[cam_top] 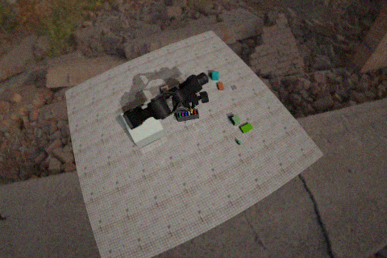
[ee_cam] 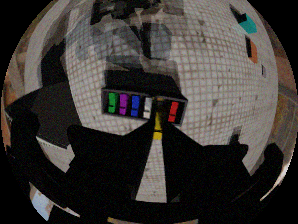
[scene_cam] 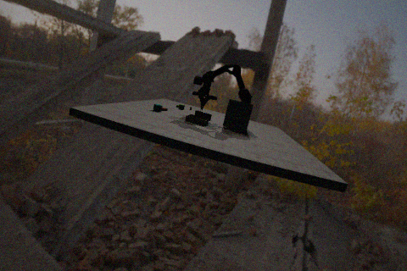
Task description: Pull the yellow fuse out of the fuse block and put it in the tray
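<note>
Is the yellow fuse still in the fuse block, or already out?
Out. The wrist view shows the yellow fuse between the fingers, clear of the fuse block.

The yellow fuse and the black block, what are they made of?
Yellow fuse, pinched in the pincer: probably plastic, going by its flat, bright, even colour. Block: likely matte black plastic, dark and without shine. The dim, blurry pictures leave both uncertain.
</note>
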`<state>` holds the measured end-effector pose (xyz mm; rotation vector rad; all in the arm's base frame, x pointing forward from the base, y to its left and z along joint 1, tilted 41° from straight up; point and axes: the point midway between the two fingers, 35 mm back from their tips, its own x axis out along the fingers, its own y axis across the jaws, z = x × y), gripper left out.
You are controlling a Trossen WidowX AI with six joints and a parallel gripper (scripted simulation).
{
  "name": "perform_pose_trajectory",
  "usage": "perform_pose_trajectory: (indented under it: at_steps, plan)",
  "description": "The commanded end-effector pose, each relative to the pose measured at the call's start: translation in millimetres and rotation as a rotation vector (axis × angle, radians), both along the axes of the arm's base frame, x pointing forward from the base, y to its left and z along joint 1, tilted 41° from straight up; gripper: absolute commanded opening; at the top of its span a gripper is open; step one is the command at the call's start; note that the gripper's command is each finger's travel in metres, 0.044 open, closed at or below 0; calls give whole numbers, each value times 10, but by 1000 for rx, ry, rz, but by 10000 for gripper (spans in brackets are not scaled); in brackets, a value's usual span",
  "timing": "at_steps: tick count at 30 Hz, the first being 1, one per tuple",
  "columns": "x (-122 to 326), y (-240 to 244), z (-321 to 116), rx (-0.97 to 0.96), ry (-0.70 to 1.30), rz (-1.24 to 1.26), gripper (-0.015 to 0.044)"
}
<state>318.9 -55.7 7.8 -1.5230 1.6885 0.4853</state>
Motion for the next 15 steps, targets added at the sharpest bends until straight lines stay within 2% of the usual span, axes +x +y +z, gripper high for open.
perform_pose_trajectory:
  at_steps: [1, 10, 15]
  plan:
    - [19, 62, 74, 1, -11, 1, 0]
    - [17, 106, 111, 1, -11, 1, 0]
    - [76, 331, -50, 13, -12, 4, 0]
